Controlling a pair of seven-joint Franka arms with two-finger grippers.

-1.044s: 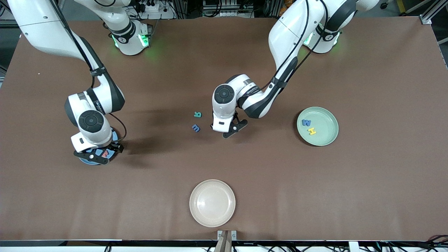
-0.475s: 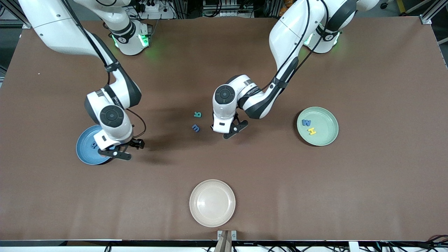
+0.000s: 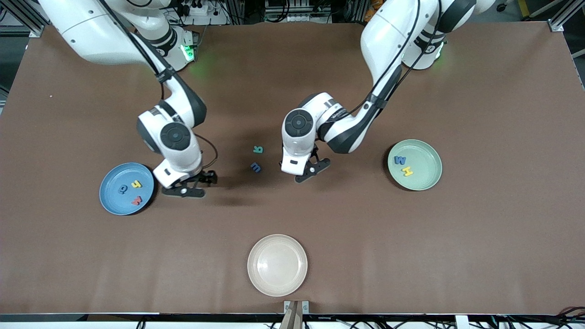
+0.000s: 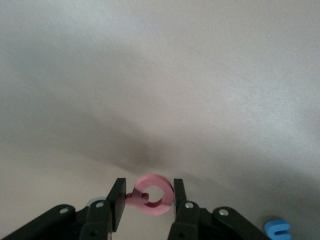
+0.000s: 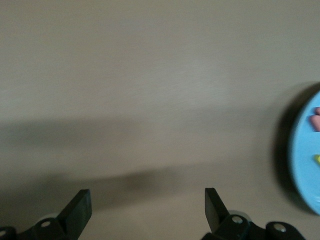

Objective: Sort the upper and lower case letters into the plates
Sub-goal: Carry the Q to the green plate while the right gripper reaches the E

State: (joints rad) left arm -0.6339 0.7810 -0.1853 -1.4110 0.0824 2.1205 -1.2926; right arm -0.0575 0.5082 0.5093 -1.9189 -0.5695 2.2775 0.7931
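Brown tabletop, letters half sorted.
Left gripper (image 4: 146,200) clamps a pink ring-shaped letter (image 4: 151,194) by its edges over bare table; likely light, stiff, easily twisted. Right gripper (image 3: 191,185), fingers apart, hangs beside the blue plate (image 3: 109,197).

Blue plate (image 5: 306,150) cut off at the right wrist view's edge beside the right hand (image 5: 147,205), only a sliver showing. Pink letter (image 4: 151,194) between the left hand's (image 4: 146,204) fingers, hidden under the wrist from the front. Blue letter (image 4: 277,229) nearby, clipped by the frame edge.
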